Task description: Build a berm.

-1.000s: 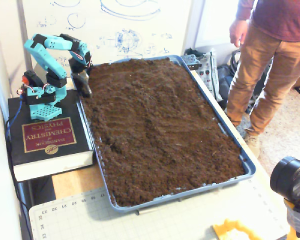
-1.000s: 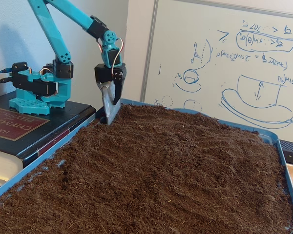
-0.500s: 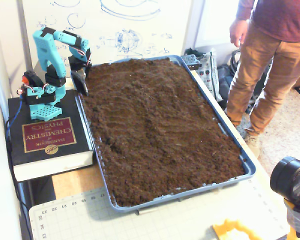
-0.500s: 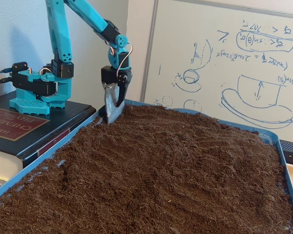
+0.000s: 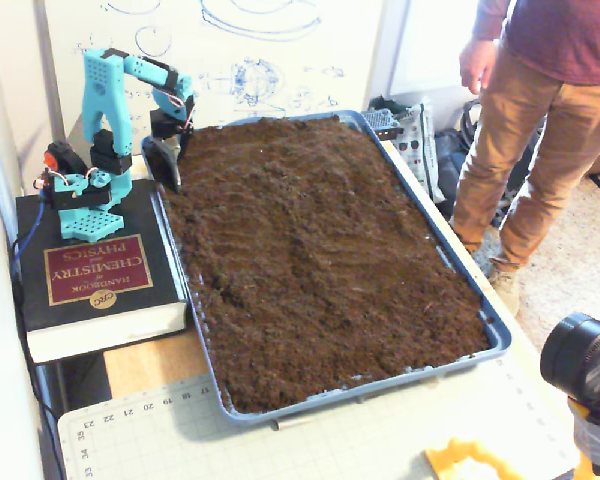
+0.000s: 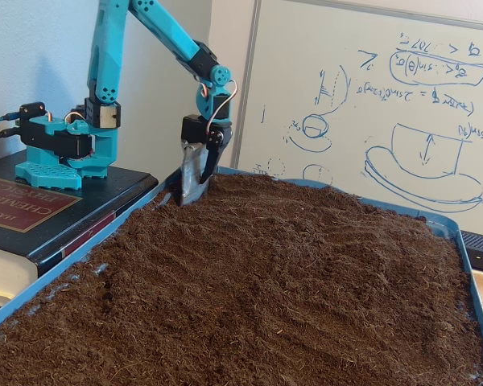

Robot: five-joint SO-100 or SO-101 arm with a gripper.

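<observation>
The soil [image 5: 320,260] lay nearly flat in the blue tray [image 5: 495,330]; no berm showed yet. The gripper [image 6: 192,191], its opening indiscernible, touched the far corner.

No berm stood out yet: the dark brown crumbly soil [image 5: 320,250] [image 6: 274,281] lay nearly level, spreading away from the hand [image 6: 195,189] [image 5: 168,172], whose tip touched its corner.

Crumbly matt soil [image 5: 320,250], glossy plastic tray [image 5: 495,330]

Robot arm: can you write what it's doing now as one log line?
hand tip in soil at tray corner | berm: none visible | hand state: unclear
</observation>
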